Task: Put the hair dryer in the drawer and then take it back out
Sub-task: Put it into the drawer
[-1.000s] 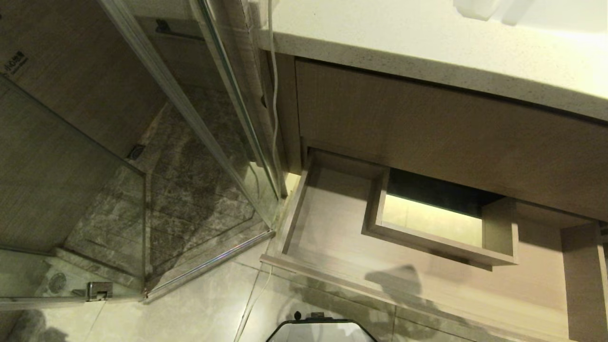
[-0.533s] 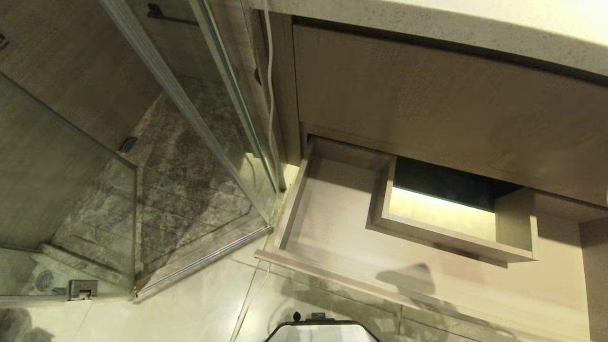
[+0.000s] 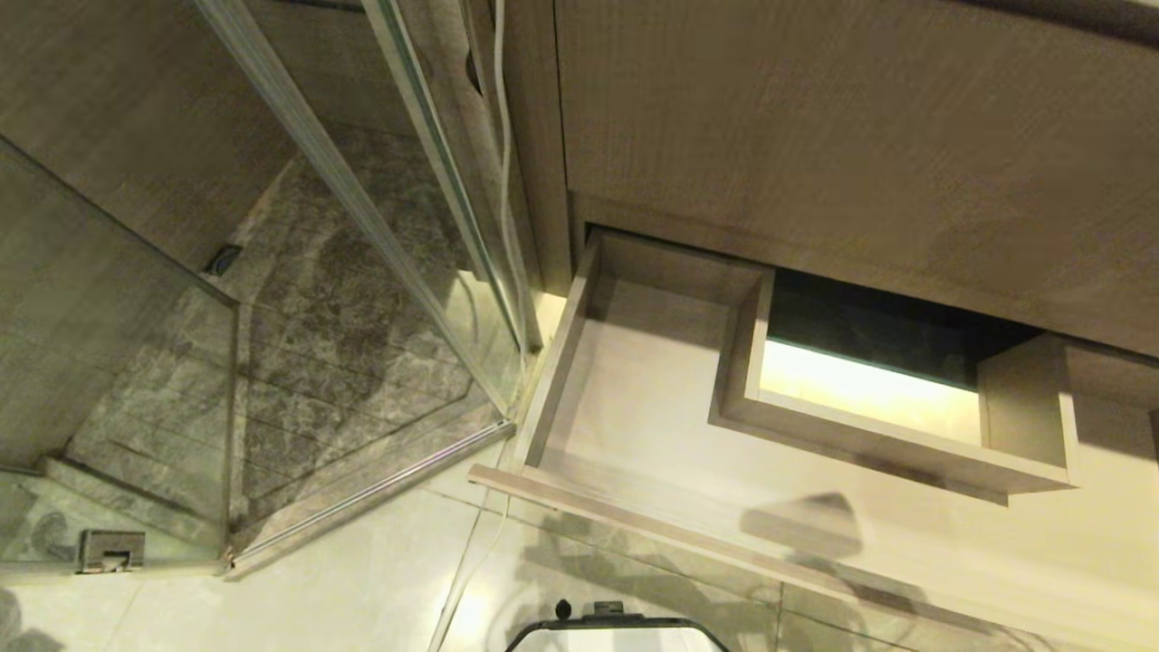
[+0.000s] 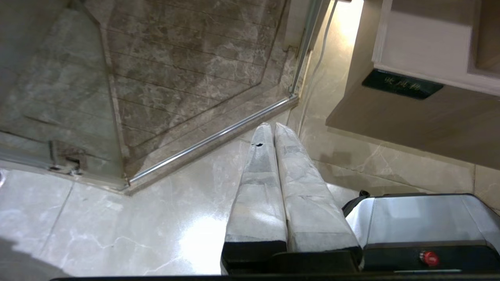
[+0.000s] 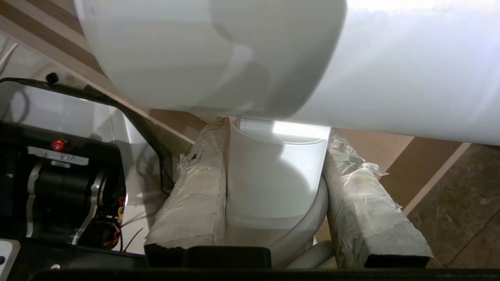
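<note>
The right gripper (image 5: 273,183) clamps the hair dryer (image 5: 218,58) by its white handle (image 5: 275,175), one taped finger (image 5: 195,195) pressed against each flat side, so that the fat barrel sits crosswise just beyond the fingertips and cannot slip through or roll between them. Holding it at the handle leaves the barrel and its far end free to be lowered first. Beyond the barrel, past the fingertips, run strips of light wood edge and darker floor tile; the robot's own base (image 5: 66,171) lies off to one side of the hand. In the head view neither arm appears, but the drawer (image 3: 634,426) stands pulled out beneath the taller plain cabinet panel (image 3: 815,136), its U-shaped floor bare around the central rectangular cutout (image 3: 869,389), which presumably clears plumbing and leaves the wide bay at the drawer's left end as the roomiest landing place. A white cable (image 3: 502,181) hangs down between the cabinet side and the glass shower door (image 3: 362,226). The left gripper (image 4: 271,127) hangs parked, its two taped fingers (image 4: 258,187) pressed together on nothing, pointing at the floor tiles, with the drawer front's small dark label (image 4: 402,84) ahead of the fingertips and to one side. The dryer is judged to be still outside the drawer, on approach.
</note>
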Tool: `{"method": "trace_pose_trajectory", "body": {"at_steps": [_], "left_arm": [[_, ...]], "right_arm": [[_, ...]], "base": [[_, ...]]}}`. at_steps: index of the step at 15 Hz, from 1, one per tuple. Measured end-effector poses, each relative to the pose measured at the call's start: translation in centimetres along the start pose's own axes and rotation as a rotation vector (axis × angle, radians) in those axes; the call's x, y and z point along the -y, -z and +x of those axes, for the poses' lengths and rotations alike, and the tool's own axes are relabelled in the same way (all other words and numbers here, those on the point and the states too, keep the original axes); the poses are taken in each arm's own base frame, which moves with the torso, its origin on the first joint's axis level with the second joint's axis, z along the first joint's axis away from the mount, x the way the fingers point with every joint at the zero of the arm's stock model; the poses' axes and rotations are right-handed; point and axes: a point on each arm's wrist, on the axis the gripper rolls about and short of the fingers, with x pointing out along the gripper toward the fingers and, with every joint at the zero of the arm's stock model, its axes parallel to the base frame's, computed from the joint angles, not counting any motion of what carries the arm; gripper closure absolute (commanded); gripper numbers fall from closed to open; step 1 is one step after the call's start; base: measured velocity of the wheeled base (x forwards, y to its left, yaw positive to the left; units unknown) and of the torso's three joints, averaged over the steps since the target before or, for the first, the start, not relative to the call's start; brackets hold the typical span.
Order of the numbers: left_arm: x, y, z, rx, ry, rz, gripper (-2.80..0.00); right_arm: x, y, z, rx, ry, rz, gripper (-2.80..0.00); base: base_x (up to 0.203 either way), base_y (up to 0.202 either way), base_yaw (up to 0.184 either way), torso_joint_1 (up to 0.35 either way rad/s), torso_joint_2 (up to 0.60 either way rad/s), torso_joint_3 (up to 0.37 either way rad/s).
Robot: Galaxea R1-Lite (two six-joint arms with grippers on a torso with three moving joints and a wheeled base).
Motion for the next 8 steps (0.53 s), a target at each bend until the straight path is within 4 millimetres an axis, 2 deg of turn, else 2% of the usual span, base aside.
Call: {"method": "trace_pose_trajectory", "body": {"at_steps": [2,4,8], "left_arm": [[0.0,-0.01,0.0,0.0,0.0,0.0,0.0],[0.0,0.0,0.0,0.0,0.0,0.0,0.0],[0.0,-0.02,0.0,0.001,0.0,0.0,0.0]], "right_arm": [[-0.07,0.21,0.03,0.004,0.001,0.0,0.0],[-0.1,0.33,0.01,0.003,0.003,0.001,0.0],[-0.12,0.41,0.04,0.002,0.002,-0.005,0.0]], "base": [[0.0,0.0,0.0,-0.291,0.46,0.167],[0.0,0.0,0.0,-0.161,0.28,0.084],[0.0,0.0,0.0,-0.005,0.06,0.057]]}}
